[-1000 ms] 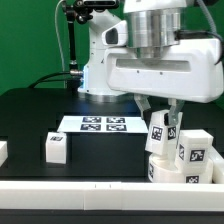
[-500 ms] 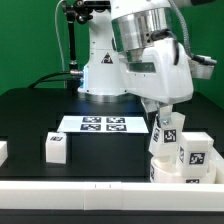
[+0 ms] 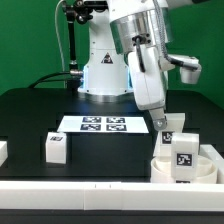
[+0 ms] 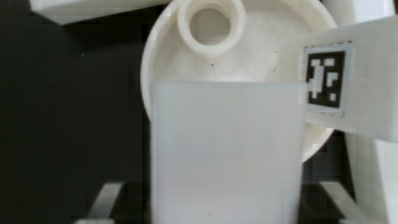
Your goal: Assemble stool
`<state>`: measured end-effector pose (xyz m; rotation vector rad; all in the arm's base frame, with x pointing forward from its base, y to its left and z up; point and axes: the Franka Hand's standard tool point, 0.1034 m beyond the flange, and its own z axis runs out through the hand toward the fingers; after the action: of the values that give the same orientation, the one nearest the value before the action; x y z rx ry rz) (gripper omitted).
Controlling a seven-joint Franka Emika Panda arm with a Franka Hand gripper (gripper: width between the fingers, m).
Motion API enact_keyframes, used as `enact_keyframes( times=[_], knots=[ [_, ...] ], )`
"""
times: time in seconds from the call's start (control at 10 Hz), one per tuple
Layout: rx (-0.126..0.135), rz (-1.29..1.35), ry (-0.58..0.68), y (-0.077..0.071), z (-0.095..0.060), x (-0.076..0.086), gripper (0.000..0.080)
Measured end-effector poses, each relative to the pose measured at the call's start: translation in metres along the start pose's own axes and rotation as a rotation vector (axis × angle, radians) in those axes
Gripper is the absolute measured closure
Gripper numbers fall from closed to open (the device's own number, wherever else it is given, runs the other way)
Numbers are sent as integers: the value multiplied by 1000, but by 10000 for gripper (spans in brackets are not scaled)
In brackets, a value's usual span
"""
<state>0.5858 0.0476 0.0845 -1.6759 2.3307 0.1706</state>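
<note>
Since a second ago the wrist has twisted round, so the gripper (image 3: 165, 124) now shows side-on instead of its broad face, and the leg it carries still leans. Nearest is the long white rail (image 3: 90, 190) along the near edge. Just behind it on the right sits the stool seat (image 3: 163, 170), with a tagged leg (image 3: 186, 152) standing on it. The claw is clamped on the held leg (image 4: 222, 150), tilted right beside the tagged one; can't tell if it touches the seat. Well apart on the left lies a loose leg (image 3: 56, 147) on the black table (image 3: 30, 115). Farther back is the marker board (image 3: 100, 124).
</note>
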Motion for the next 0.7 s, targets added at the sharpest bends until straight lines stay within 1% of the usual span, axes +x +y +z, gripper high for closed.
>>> enact_keyframes(
  times=[0.1,0.2,0.4,0.5,0.7],
  knots=[
    [9,102,-10,-1,0,0,463],
    [-8,167,-15,0,0,-2,463],
    [-73,284,-27,3,0,-5,463],
    [-84,372,-26,3,1,-6,463],
    [-98,451,-32,3,0,-7,463]
  ],
)
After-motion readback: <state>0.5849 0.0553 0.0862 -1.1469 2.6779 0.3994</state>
